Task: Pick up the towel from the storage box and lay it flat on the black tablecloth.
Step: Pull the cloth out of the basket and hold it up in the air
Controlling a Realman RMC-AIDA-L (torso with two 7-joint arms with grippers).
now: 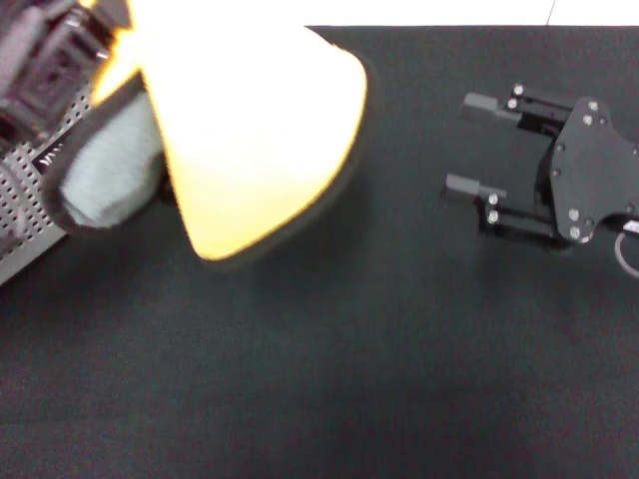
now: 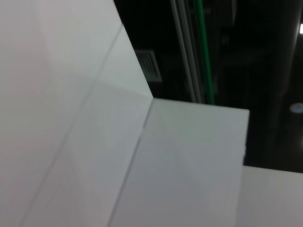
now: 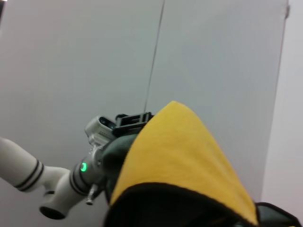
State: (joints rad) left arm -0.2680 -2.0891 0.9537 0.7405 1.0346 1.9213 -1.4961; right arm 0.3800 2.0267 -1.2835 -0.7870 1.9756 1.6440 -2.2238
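The towel hangs in the air at the upper left of the head view. Its yellow face shows, with a grey-green fold and thin black trim. My left gripper is above the storage box, shut on the towel's top edge. The right wrist view shows that gripper from afar, holding the raised towel. My right gripper is open and empty, hovering over the right side of the black tablecloth, apart from the towel.
The storage box's perforated wall and black label sit at the left edge. A white floor strip borders the tablecloth's far edge. The left wrist view shows only white panels and a dark background.
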